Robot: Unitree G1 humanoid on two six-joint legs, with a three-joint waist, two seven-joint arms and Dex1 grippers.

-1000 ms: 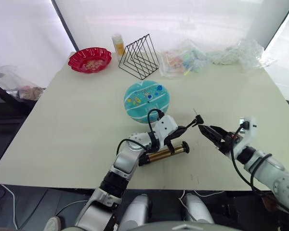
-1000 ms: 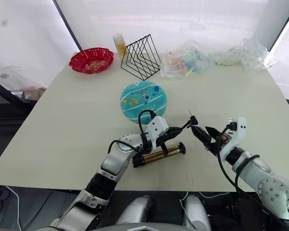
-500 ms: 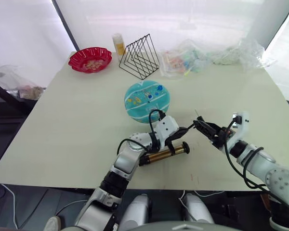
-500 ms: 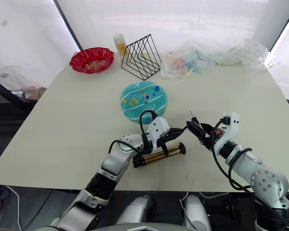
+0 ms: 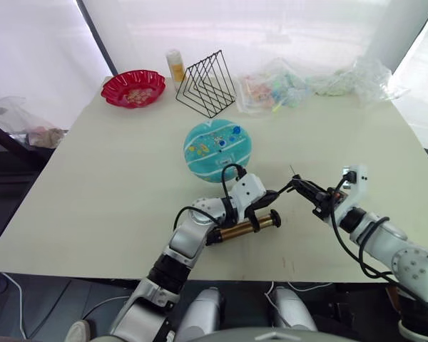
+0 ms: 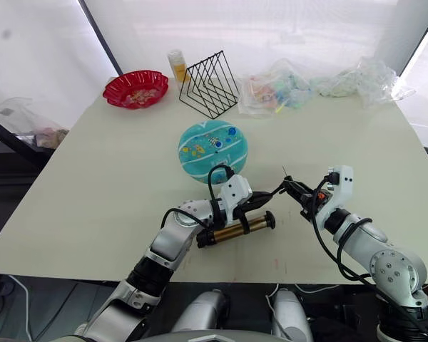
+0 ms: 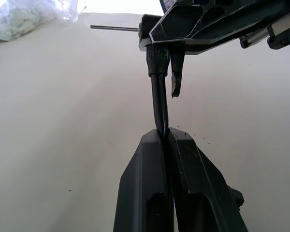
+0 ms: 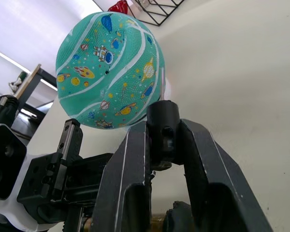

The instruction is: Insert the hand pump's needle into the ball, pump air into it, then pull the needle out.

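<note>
Still pre-insertion: thin metal needle with black fitting (image 5: 295, 177) sits clamped in your right gripper (image 5: 304, 187), jaws shut on the fitting, pin pointing up, well short of the teal rubber ball with white stripes (image 5: 218, 148) mid-table. Left gripper (image 7: 165, 137) jaws pinch the thin black hose (image 7: 158, 104); the brass-gold hand pump (image 5: 245, 226) lies on the cream table (image 5: 93, 171) beneath. Next, I'd judge, your left gripper lets go of the hose; the ball's valve can't be made out.

Cream table (image 5: 93, 185) — bright white curtains (image 5: 257, 28)

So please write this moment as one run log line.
left gripper: shut on hose | right gripper: shut on needle fitting | ball: on table, needle not inserted
</note>
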